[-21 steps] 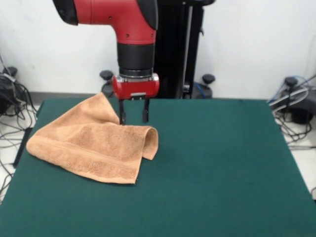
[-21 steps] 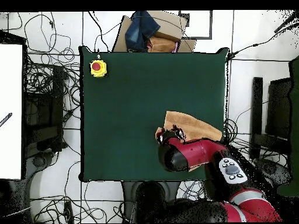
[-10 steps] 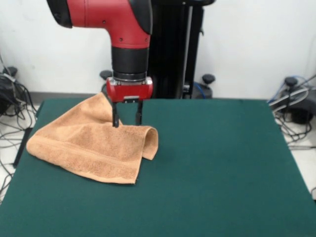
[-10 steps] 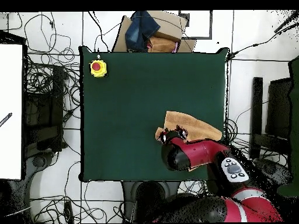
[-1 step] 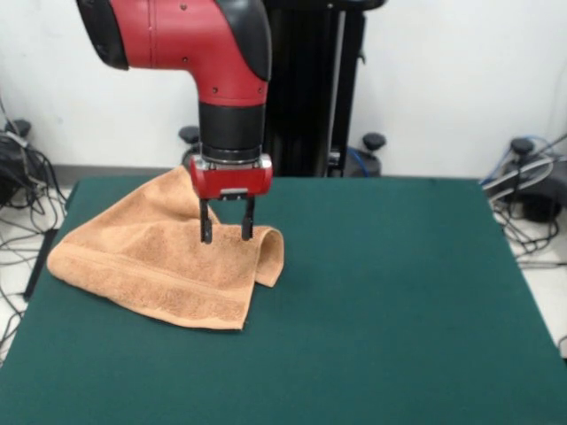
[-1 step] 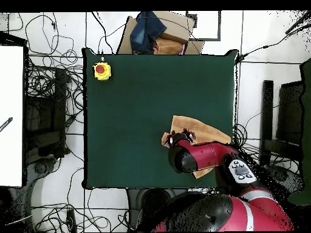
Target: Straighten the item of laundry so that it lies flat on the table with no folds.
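The item of laundry, a peach-orange towel [image 5: 159,261], lies folded over on itself at the left side of the dark green table [image 5: 381,301], with a doubled-over flap at its right end. My gripper [image 5: 225,235] hangs open just above that folded right part, its two dark fingers [image 5: 205,228] apart and holding nothing. In the overhead view the red arm covers much of the towel [image 6: 193,127], and the gripper's dark fingers show at the front of the arm there.
A yellow box with a red button [image 6: 101,71] sits at one table corner in the overhead view. Cardboard and cloth lie beyond the table's far edge [image 6: 159,36]. Cables run over the floor on all sides.
The gripper has shifted slightly left and come lower in the front view, from behind the towel's back edge to over its folded part. The towel has not moved.
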`<state>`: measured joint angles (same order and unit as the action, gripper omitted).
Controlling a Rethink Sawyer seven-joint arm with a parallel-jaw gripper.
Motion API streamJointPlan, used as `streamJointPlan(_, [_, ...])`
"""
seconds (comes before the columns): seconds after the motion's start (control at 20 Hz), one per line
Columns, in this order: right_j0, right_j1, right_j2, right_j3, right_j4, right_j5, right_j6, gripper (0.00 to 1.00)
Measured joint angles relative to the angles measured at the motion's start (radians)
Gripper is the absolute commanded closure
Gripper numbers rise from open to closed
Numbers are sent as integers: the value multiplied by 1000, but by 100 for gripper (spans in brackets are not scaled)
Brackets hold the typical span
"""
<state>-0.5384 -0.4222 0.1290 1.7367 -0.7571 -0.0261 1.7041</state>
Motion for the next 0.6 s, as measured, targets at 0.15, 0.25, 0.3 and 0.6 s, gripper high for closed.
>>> streamJointPlan(0.15, [-3, 4, 0, -3, 4, 0, 0, 0])
streamJointPlan(0.25, [-4, 13, 0, -11, 10, 0, 0, 0])
streamJointPlan(0.3, [-4, 17, 0, -16, 13, 0, 0, 0])
streamJointPlan(0.6, [0, 95, 0, -115, 38, 0, 0, 0])
